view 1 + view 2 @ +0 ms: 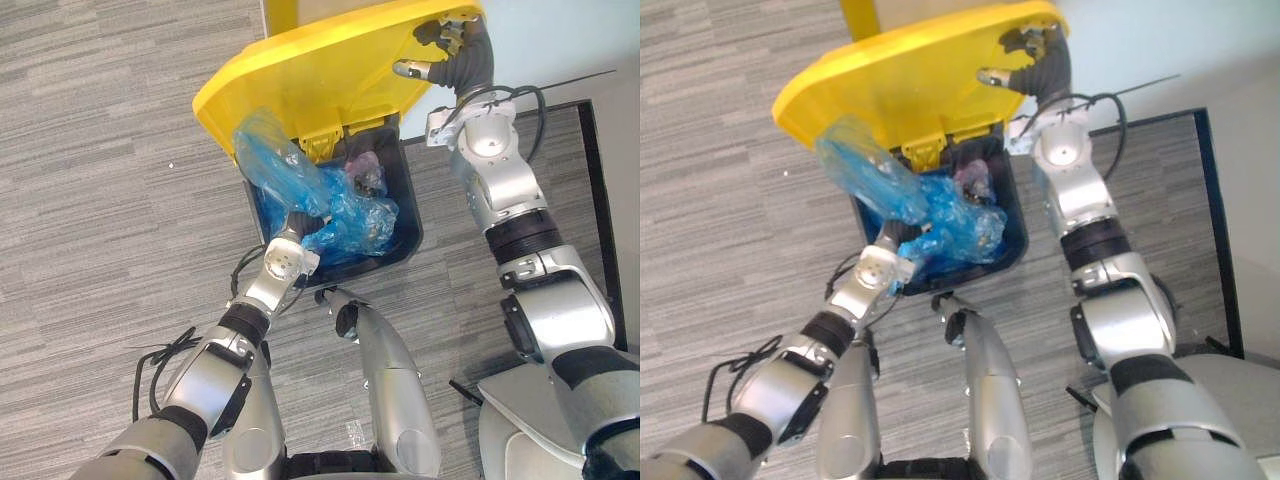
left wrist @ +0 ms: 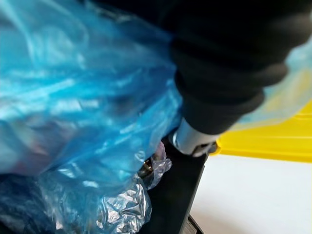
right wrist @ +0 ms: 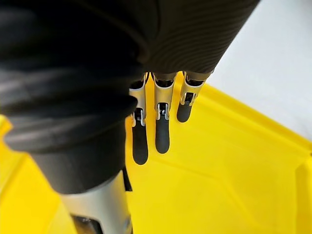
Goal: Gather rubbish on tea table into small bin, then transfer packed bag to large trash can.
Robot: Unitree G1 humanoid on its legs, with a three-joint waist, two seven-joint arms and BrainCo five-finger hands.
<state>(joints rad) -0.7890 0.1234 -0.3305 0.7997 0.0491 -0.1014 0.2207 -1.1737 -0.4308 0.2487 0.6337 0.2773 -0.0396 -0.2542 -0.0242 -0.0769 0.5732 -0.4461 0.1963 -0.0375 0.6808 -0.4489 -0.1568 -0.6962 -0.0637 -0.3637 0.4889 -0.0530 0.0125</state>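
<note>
left eye view: the right hand (image 1: 445,45) props open the yellow lid (image 1: 320,70) of the large black trash can (image 1: 400,180). the left hand (image 1: 290,235) reaches in with the packed blue bag (image 1: 285,170), which seems partly inside.
left wrist view: blue plastic wraps the hand, so its grip can't be told.
right wrist view: fingers (image 3: 162,134) are straight, flat on the lid.
this is the final transfer step. next, lower the bag fully, release it and withdraw.

Front of left robot hand (image 1: 296,226) buried under blue bag (image 1: 345,215), large trash can (image 1: 408,200) floor hidden beneath it
</note>
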